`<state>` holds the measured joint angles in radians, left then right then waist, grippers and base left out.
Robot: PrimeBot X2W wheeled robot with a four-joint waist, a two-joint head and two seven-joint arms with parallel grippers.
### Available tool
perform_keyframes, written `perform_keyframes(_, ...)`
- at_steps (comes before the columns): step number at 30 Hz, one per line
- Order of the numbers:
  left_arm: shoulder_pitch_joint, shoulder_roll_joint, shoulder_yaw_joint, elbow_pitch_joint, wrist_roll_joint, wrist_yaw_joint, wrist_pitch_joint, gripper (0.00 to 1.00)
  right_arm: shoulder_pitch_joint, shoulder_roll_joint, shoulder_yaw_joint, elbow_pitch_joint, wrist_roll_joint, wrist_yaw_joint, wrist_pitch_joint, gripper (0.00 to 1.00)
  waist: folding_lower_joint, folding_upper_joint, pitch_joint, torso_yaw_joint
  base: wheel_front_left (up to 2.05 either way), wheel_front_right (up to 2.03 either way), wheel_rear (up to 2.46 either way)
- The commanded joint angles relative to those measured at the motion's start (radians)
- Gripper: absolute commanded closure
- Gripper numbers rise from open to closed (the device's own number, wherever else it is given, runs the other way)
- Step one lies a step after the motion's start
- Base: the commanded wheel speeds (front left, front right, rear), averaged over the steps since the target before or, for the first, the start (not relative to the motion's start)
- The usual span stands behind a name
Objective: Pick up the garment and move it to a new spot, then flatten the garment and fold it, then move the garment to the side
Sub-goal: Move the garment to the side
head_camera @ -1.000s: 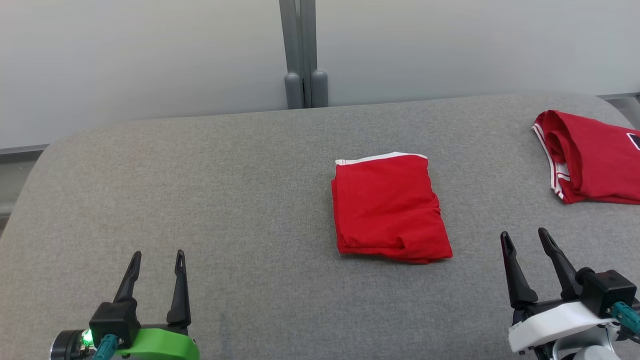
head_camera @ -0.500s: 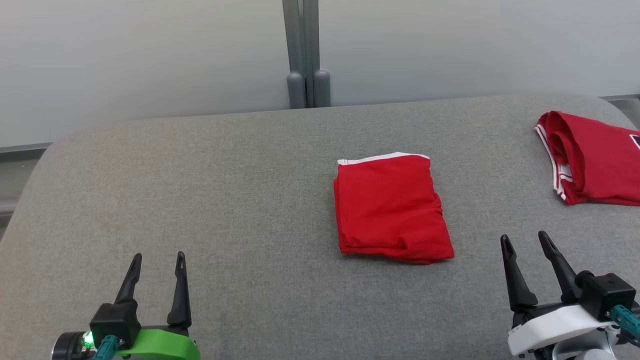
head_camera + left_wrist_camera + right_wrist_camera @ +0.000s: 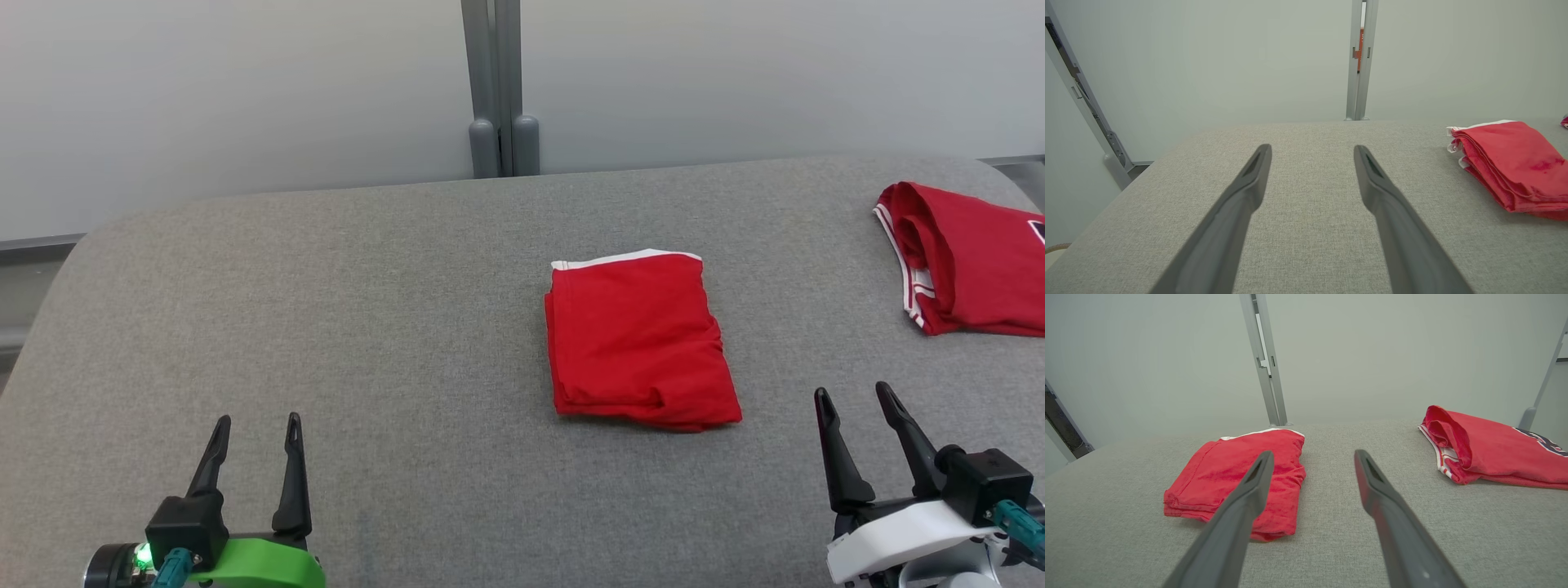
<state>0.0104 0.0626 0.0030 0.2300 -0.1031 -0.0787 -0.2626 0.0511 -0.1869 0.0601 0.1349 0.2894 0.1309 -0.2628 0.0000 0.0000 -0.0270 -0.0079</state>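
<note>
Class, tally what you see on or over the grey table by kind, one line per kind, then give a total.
Red garments: 2 (folded garment, second garment)
Grippers: 2 (left gripper, right gripper)
Total: 4

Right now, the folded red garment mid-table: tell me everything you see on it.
The folded red garment is a soft, knit-looking rectangular stack with a white band along its far edge and layered folds showing at its left and near edges. It lies flat on the grey fabric tabletop. Nothing else touches it; the open right hand sits apart.
</note>
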Motion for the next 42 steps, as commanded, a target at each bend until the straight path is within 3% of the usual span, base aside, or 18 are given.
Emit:
perform_keyframes(1,0.005,0.003,0.004,0.000,0.003,0.000,-0.003,0.00,0.003,0.001,0.001,0.004,-0.005,-0.001,-0.002,0.00,0.0000,0.0000,0.000,0.000,0.00,0.00,0.00)
perform_keyframes(11,-0.004,0.001,0.000,0.001,0.003,0.002,-0.003,0.00,-0.071,-0.033,0.044,0.010,-0.008,0.000,-0.002,0.00,0.0000,0.0000,0.010,0.008,0.00,0.00,0.00)
perform_keyframes(19,-0.031,-0.002,-0.016,0.001,0.003,0.005,-0.003,0.00,-0.261,-0.088,0.116,0.080,-0.001,-0.001,-0.002,0.00,0.0000,0.0000,0.054,0.031,0.00,0.00,0.00)
perform_keyframes(30,-0.098,-0.007,-0.061,0.012,0.001,0.014,-0.003,0.00,-0.530,-0.132,0.196,0.366,0.032,-0.001,-0.002,0.00,0.0000,0.0000,0.143,0.102,0.00,0.00,0.00)
perform_keyframes(42,-0.159,-0.011,-0.112,0.012,-0.017,0.030,-0.003,0.00,-0.664,-0.133,0.270,0.704,0.103,-0.001,-0.002,0.00,0.0000,0.0000,0.242,0.166,0.00,0.00,0.00)
